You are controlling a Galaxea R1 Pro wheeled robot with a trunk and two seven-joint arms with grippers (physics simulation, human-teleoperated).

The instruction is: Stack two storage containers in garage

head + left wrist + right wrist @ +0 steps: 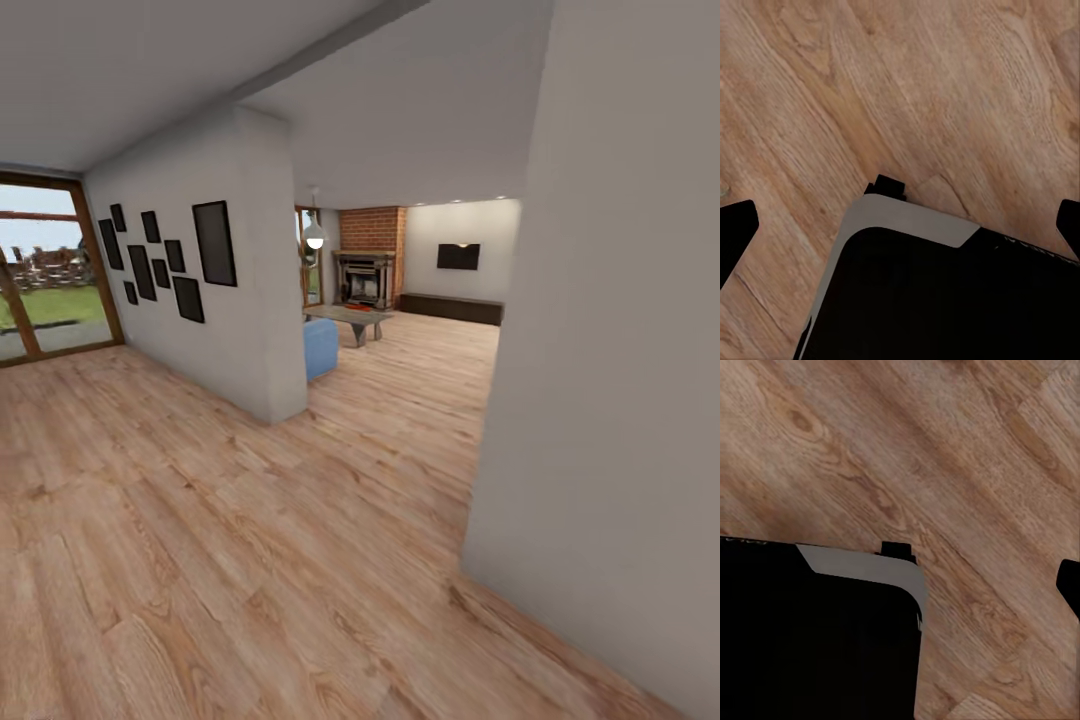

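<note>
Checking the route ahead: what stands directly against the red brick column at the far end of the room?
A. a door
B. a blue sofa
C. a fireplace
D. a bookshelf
C: in the head view a dark fireplace sits at the base of the red brick column, past the low table.

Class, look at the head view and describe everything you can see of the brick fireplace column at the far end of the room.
The brick column is red-orange brick, running from the ceiling down to a dark fireplace set in its lower part, with a dark mantel across the top of the opening. It stands upright against the far wall, on the wood floor. A white pendant lamp hangs in front to its left, and a low grey table sits before it.
</note>
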